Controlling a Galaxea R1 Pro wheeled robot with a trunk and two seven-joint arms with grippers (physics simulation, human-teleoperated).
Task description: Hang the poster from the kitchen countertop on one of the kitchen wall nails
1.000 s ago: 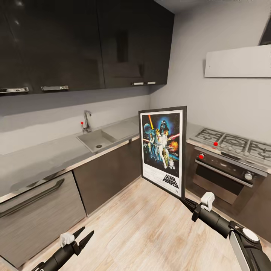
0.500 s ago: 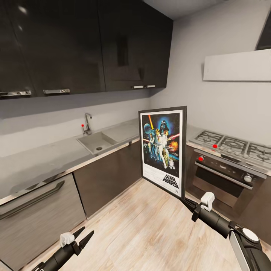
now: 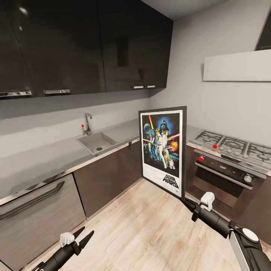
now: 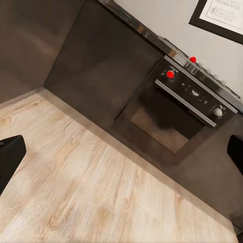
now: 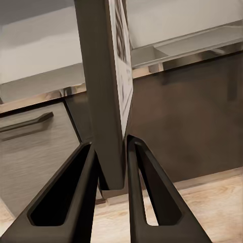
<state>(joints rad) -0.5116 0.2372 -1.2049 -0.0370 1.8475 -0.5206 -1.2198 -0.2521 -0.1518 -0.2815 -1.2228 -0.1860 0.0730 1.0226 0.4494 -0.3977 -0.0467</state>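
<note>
Head view: nearest the camera, the left gripper point(image 3: 83, 236) is hanging low over the wooden floor point(image 3: 150, 229) with its jaws spread apart and nothing between them, idling out of the way while the other arm is doing the work. A little further out, the right gripper point(image 3: 185, 200) is pinching the lower right corner of the poster point(image 3: 162, 148), and the right wrist view is showing why that hold is working: the two dark fingers point(image 5: 81, 192) are clamping the thin frame edge point(image 5: 104, 101) from both sides, so the flat panel is standing edge-on between them. Held by one bottom corner, the poster is rising upright in mid-air over the floor, its printed face turned toward the camera and its top edge free, which I judge is leaving the upper part clear to meet a nail. A corner grip like this is likely letting the panel swing, so any sideways sweep probably calls for care.

Beyond the poster, the grey countertop point(image 3: 45, 158) is running along the left wall with the sink point(image 3: 96, 141) and tap point(image 3: 87, 122) set into it, then turning the corner toward the gas hob point(image 3: 233, 145) and the oven point(image 3: 222, 177) beneath it. The left wrist view is looking across the floor at that same oven point(image 4: 179, 109). Above, dark wall cabinets point(image 3: 82, 45) are covering the left wall, and a pale hood panel point(image 3: 237, 66) is sitting over the hob. I am not making out any nail on the grey wall point(image 3: 210, 101) from here.
</note>
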